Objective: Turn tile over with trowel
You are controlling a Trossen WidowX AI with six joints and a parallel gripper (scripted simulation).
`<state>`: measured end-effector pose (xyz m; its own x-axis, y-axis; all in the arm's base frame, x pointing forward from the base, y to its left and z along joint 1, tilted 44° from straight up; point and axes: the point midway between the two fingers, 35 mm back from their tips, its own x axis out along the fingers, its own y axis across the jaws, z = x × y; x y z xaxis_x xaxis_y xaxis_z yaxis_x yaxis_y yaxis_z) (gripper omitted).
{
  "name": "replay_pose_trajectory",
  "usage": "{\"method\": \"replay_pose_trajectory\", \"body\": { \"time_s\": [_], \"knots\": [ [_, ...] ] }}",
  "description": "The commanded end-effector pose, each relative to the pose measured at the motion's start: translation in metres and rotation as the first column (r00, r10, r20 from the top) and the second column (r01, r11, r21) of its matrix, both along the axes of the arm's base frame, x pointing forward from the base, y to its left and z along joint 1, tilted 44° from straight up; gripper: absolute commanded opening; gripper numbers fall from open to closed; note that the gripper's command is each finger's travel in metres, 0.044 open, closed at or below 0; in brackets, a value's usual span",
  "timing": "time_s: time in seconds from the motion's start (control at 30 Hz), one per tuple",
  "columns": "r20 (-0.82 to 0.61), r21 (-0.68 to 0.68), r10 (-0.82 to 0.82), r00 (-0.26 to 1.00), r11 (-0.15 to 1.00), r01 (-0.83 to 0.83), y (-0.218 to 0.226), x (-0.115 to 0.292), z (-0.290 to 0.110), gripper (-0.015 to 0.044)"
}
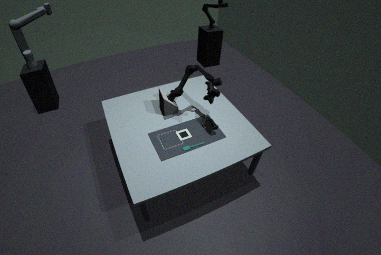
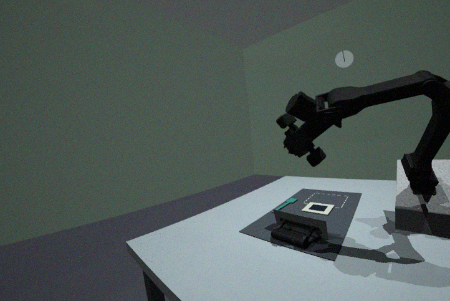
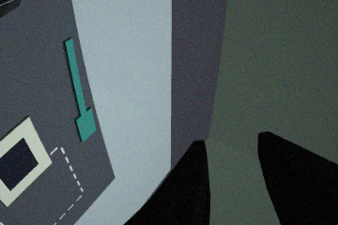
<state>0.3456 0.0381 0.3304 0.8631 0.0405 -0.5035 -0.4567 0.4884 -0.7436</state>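
Observation:
The teal trowel [image 1: 193, 146] [image 2: 285, 204] [image 3: 78, 93] lies flat on the dark mat [image 1: 165, 154] [image 2: 348, 215] [image 3: 38, 67], near its edge. The white tile [image 1: 183, 134] [image 2: 318, 208] [image 3: 19, 161] lies on the mat with its dark marked square facing up, overlapping the edge of the dashed outline [image 1: 158, 140] [image 2: 344, 201] [image 3: 74, 170]. My gripper [image 1: 211, 100] [image 2: 294, 148] [image 3: 232, 146] hangs high above the table, off the mat's far end, tilted down. Its fingers stand a little apart with nothing between them.
A black boxy object [image 1: 209, 122] [image 2: 296, 234] sits on the mat's end beyond the tile. A grey wedge block [image 1: 165, 105] [image 2: 414, 195] carries my arm's base on the table [image 1: 153, 178]. Two other arms stand on black pedestals [image 1: 38, 85] [image 1: 209, 45] on the floor.

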Motion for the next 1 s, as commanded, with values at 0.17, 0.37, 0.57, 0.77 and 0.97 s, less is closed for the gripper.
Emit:
{"method": "replay_pose_trajectory", "body": {
  "time_s": [0.17,0.37,0.57,0.77,0.97],
  "knots": [
    [-0.091,-0.14,0.274,0.957,0.948,-0.285,0.037,0.0,-0.022,0.01],
    [-0.146,-0.205,0.433,0.889,0.866,-0.456,0.059,-0.003,-0.035,0.01],
    [-0.198,-0.255,0.58,0.79,0.748,-0.613,0.081,-0.008,-0.048,0.01],
    [-0.241,-0.293,0.708,0.664,0.599,-0.745,0.103,-0.015,-0.059,0.01],
    [-0.275,-0.321,0.812,0.514,0.427,-0.845,0.124,-0.024,-0.07,0.01]
  ]
}}
